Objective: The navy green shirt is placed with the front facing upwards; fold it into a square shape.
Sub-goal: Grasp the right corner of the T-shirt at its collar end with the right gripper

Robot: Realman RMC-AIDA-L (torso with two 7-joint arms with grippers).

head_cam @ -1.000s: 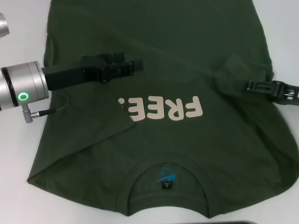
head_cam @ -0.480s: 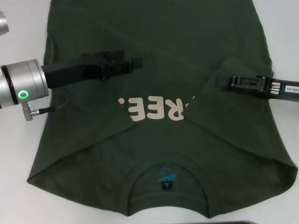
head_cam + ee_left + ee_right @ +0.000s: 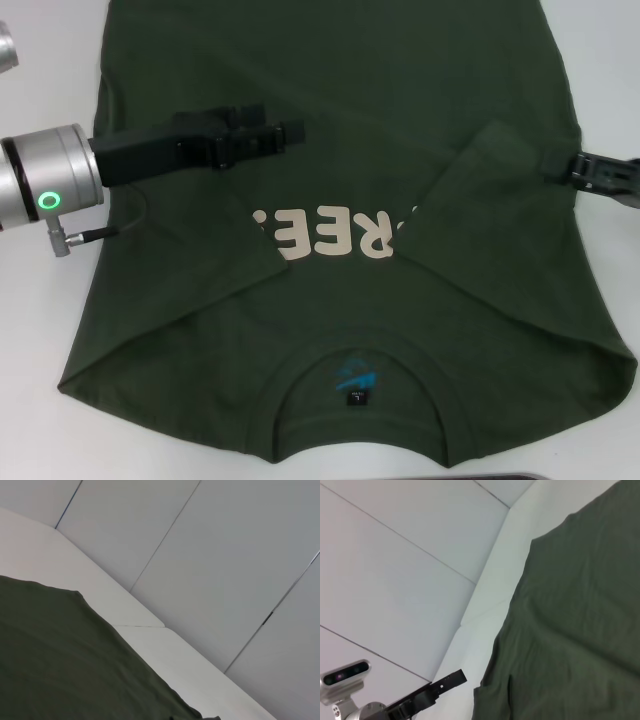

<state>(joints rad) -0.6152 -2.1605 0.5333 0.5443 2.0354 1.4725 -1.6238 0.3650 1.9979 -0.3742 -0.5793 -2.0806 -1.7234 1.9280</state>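
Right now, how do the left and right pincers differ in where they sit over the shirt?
The left pincer reaches well inside the navy green shirt, over the chest area above the cream letters; the right pincer sits at the shirt's side edge, next to the folded-in sleeve. Much of the left arm shows in the head view; only the right one's tip shows. Both are black and point inward.

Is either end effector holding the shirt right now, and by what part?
No, neither is. The left end effector lies over the dark olive-green shirt; the right end effector is at its edge.
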